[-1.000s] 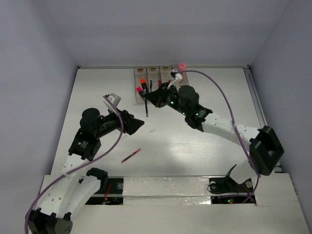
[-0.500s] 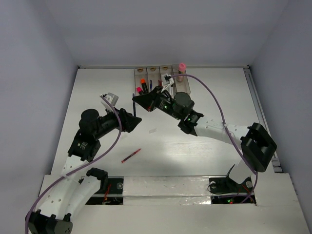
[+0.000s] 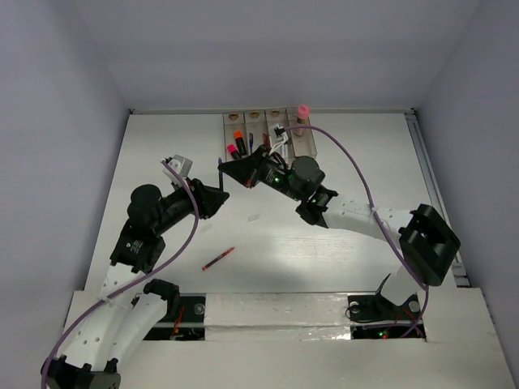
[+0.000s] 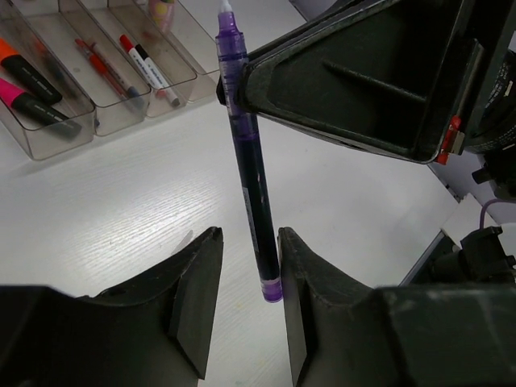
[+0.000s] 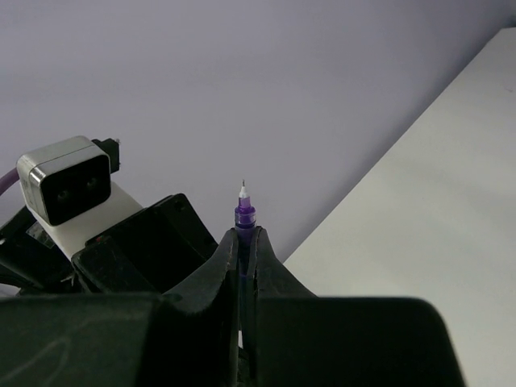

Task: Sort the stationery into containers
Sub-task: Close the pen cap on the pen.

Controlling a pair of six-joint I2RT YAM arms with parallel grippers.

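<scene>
A row of four clear, brownish-tinted plastic bins [image 4: 56, 143] lines the far edge of a white wood-grain desk [image 4: 121, 201]. In the left wrist view, the first bin holds an orange-capped black highlighter [image 4: 28, 72] and a pink-capped black highlighter [image 4: 36, 105], lying side by side. The second bin carries a thin red pen [image 4: 97, 58] and what looks like a blue pen [image 3: 250, 139] beside it. A white marker [image 4: 149, 68] with a red end lies in the third. A pink-capped glue stick [image 3: 303, 109] stands upright at the far end of the fourth.

In front of the bins and above the desk, the right arm's fingers [image 5: 234, 254] are clamped on the upper part of a slim purple-blue pen [image 4: 250, 169]. The pen hangs nearly upright with its pale tip pointing up. The left arm's fingers [image 4: 211, 250] are spread apart, and the pen's lower end sits in the gap between them. It lies closer to one finger than the other, and whether it touches that finger cannot be told.

A second red pen [image 3: 217, 258] lies at a slant on the bare desk, nearer the arm bases and well apart from the bins. Purple cables [image 3: 357, 170] loop over both arms. Plain pale grey-lilac walls [image 3: 268, 49] close in the desk at the back and on both sides.
</scene>
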